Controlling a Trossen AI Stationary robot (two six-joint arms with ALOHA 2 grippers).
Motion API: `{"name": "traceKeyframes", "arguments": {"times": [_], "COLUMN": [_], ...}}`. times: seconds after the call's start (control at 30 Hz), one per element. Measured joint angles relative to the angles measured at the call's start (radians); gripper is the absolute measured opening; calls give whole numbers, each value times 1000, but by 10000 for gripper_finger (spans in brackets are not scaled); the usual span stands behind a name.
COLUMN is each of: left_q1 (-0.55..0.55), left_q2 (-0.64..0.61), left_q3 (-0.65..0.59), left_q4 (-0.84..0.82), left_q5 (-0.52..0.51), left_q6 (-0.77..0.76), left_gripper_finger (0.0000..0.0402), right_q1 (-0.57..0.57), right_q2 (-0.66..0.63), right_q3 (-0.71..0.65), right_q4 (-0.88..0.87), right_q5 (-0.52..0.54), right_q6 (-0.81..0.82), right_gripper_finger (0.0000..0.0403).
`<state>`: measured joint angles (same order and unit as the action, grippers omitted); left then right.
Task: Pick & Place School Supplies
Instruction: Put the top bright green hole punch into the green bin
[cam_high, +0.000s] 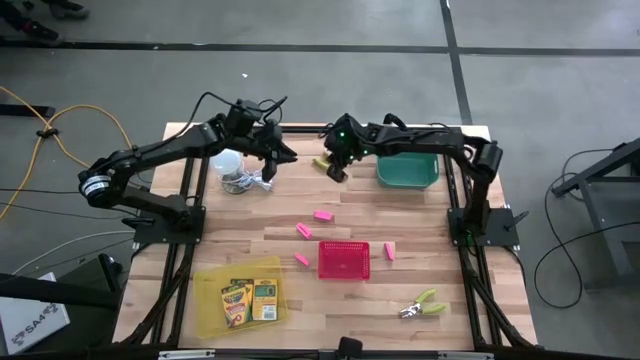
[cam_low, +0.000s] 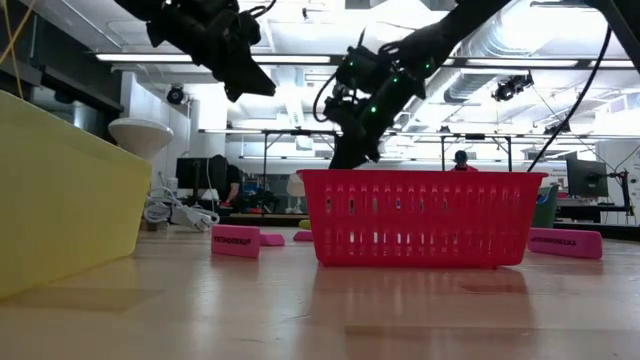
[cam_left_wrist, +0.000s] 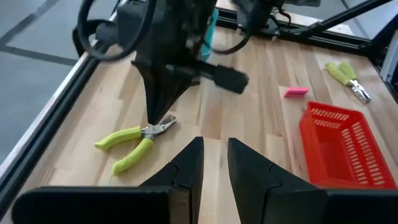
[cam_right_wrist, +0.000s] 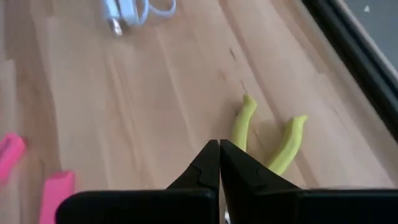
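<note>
Pliers (cam_left_wrist: 138, 138) lying flat on the table (cam_high: 420, 235) at the far edge, just beside the green tray (cam_high: 408, 168). Right gripper (cam_right_wrist: 219, 158) poised directly over them, fingers clenched together, grasping nothing. Left gripper (cam_left_wrist: 214, 163) raised nearby, fingers slightly parted, empty. Second pliers (cam_high: 420, 304) near front edge.

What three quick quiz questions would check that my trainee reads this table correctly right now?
1. True or false: the crayon boxes lie in the yellow tray.
2. How many pink erasers lie loose on the table?
3. Which arm reaches down to the far green-handled tool? A, the left one. B, the right one.

Key: 1 true. 2 four. 3 B, the right hand.
</note>
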<state>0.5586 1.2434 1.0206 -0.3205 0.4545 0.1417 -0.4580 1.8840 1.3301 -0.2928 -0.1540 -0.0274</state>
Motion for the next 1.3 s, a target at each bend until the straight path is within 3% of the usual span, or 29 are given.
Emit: {"name": "traceKeyframes", "arguments": {"times": [0.33, 0.6, 1.07, 1.3], "left_q1": [-50, -79, -79, -79], "left_q2": [0, 0, 0, 0], "left_q3": [-2, -3, -3, -3], "left_q4": [-9, -16, -17, -17], "left_q5": [0, -1, -4, -4], "left_q6": [0, 0, 0, 0], "left_gripper_finger": [69, 69, 69, 69], "right_q1": [26, 40, -1, 4], "right_q2": [33, 33, 185, 249], "right_q3": [0, 13, 325, 354], "right_q4": [9, -23, -295, -366], "right_q5": [23, 21, -7, 2], "right_q6": [-88, 8, 6, -3], "right_gripper_finger": [2, 2, 2, 2]}}
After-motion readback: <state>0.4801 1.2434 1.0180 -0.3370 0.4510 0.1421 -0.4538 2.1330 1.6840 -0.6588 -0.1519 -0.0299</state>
